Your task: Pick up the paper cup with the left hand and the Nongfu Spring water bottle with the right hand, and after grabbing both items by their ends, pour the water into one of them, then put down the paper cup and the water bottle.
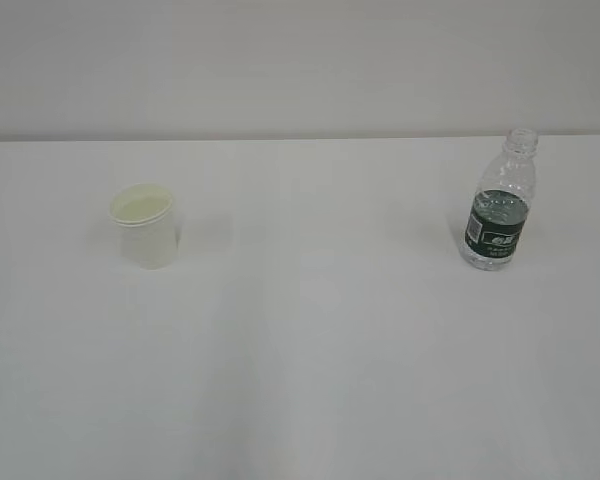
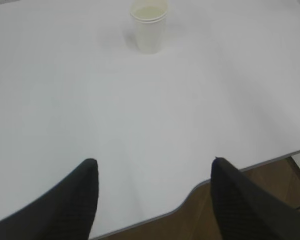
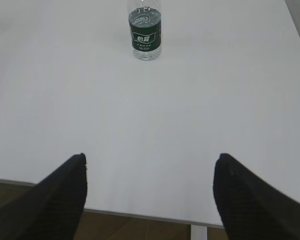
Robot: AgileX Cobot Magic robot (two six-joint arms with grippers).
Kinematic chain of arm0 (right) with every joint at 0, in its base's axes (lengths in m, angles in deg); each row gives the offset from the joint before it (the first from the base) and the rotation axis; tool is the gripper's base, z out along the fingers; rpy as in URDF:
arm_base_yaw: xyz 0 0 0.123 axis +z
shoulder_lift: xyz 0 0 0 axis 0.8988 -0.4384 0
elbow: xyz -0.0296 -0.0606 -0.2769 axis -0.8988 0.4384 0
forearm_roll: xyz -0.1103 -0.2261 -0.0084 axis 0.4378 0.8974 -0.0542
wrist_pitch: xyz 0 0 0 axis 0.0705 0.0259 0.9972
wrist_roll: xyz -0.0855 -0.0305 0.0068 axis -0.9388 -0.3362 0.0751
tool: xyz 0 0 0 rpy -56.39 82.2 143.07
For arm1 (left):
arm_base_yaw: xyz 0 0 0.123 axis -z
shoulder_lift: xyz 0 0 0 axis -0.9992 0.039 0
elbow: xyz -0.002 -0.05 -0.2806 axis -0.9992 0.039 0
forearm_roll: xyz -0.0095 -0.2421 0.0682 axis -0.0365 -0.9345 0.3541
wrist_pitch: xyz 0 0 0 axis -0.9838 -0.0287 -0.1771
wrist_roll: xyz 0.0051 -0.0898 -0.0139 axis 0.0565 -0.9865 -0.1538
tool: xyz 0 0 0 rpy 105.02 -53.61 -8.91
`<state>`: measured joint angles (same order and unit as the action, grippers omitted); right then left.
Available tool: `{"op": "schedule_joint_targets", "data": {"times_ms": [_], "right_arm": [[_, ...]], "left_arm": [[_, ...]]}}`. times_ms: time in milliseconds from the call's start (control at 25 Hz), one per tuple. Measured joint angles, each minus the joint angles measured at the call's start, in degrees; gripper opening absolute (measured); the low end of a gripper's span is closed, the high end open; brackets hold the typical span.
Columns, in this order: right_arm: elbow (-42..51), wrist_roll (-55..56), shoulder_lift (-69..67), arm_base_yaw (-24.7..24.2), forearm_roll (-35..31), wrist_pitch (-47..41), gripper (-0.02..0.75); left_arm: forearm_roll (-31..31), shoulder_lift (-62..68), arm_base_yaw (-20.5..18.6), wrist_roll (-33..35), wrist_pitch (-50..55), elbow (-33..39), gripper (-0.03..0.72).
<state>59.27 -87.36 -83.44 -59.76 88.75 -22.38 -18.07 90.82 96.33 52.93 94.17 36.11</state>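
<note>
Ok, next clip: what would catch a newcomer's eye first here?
Two lone things on a bare white table: a white paper cup upright at the left and a clear, uncapped water bottle with a dark green label upright at the right, far apart. In each wrist view, open black gripper fingers frame their target from the near edge.

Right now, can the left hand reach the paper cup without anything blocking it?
Probably yes. The left hand is open, the paper cup stands upright straight ahead, and only bare table lies between them.

White table (image 1: pixel 300 380) (plain pale wall (image 1: pixel 300 60))
</note>
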Motion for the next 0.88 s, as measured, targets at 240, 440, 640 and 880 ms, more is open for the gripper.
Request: {"op": "schedule_joint_targets", "data": {"times_ms": [240, 440, 640, 880], "right_arm": [[0.2, 0.0, 0.0, 0.0, 0.0, 0.8, 0.588], [0.2, 0.1, 0.0, 0.0, 0.0, 0.8, 0.588], [0.2, 0.1, 0.0, 0.0, 0.0, 0.8, 0.588], [0.2, 0.1, 0.0, 0.0, 0.0, 0.8, 0.588]], "left_arm": [[0.0, 0.0, 0.0, 0.0, -0.2, 0.0, 0.470], [0.0, 0.0, 0.0, 0.0, -0.2, 0.0, 0.454], [-0.1, 0.0, 0.0, 0.0, -0.2, 0.0, 0.452], [-0.1, 0.0, 0.0, 0.0, -0.2, 0.0, 0.452]]}}
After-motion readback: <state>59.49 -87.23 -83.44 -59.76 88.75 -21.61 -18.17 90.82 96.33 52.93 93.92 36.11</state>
